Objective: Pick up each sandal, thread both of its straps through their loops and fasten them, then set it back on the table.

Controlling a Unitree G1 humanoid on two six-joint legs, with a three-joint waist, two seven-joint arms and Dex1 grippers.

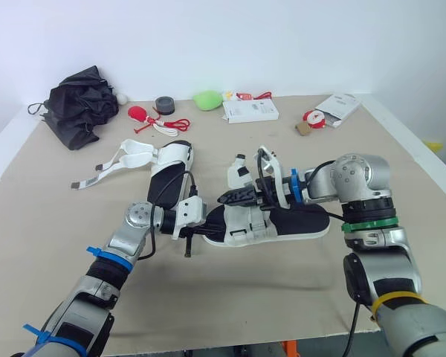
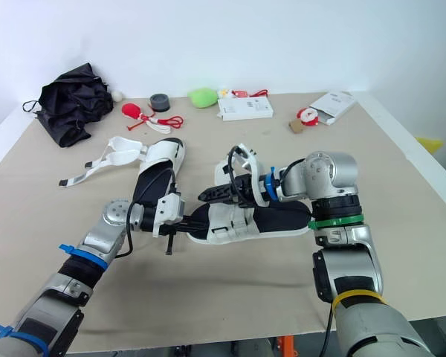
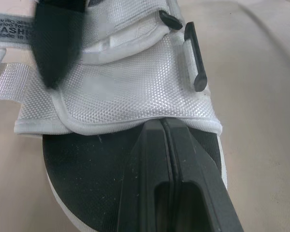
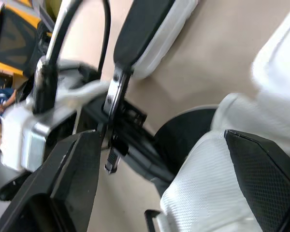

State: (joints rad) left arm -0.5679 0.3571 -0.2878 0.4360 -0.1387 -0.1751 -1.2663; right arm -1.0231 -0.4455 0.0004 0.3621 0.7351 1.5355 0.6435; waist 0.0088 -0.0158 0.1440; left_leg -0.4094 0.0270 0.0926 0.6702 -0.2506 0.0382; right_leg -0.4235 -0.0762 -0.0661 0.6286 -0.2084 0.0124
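As far as the views let me judge, the task was at an early stage, w/ no sandal finished. The far sandal (image 1: 167,167) lay on the table (image 1: 297,297) w/ its two straps (image 1: 115,167) unthreaded and spread flat to the robot's left, so it looked untouched. The near sandal (image 1: 282,223) was the one in work. It also lay flat on the table, toe toward the left arm, not lifted. Its rear strap (image 3: 135,92) was folded over the foot part and a black loop (image 3: 195,58) sat at its side, but I could not tell if the strap end passed through the loop or was fastened. Its front strap (image 1: 267,160) stood up loose, so at least that one seemed left to do, plus all of the far sandal.

Re. positions: the left gripper (image 1: 212,223) was at the toe side of the near sandal, fingers pressed together w/ nothing visible btw. them. Its tips were over the black footbed, right at the front strap's edge; if they touched it, I could not tell. The right gripper (image 1: 227,198) reached from the heel side over the same strap. Its fingers were wide apart w/ the white mesh btw. them, not gripped. Both grippers were near each other above the sandal's front part.
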